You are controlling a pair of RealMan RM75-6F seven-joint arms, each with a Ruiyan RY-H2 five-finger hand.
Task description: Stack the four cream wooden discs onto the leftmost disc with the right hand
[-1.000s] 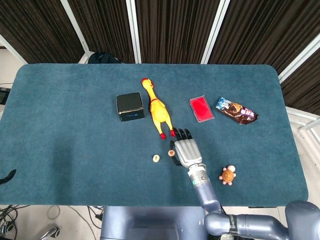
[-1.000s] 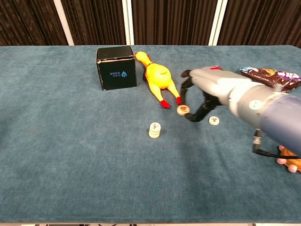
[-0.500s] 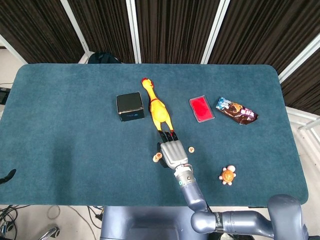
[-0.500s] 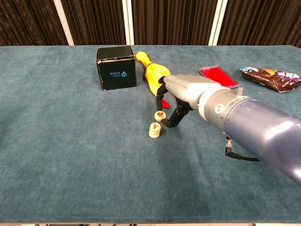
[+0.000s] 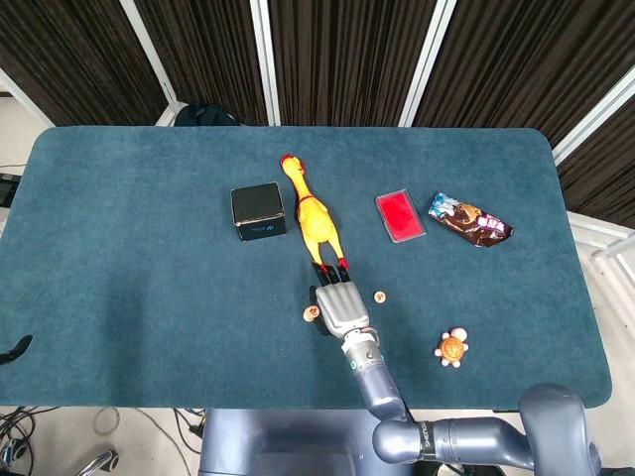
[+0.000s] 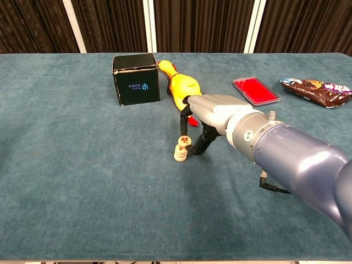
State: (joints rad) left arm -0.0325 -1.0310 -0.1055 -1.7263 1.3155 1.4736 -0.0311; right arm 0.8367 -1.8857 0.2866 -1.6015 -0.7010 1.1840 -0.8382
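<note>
Disc [image 6: 185, 141] atop stack [image 6: 180, 153] (chicken [image 6: 183, 87] behind).

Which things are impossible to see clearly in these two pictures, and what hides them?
- Disc in the right hand: whether it touches the stack is unclear; head view, the hand covers it.
- Fourth disc: chest view, the arm hides it.
- Disc markings: too small.
- Left hand: outside both views but for a black fingertip at head view's left edge.
- Toy turtle: not in chest view.

Right arm and hand, silver-grey and blue.
The hand [image 6: 212, 118] has a pale grey metallic back with black fingers [image 6: 199, 146]; a silver wrist with a small dark screw meets a glossy blue-grey forearm [image 6: 297, 165], a thin black cable looping beneath.
</note>
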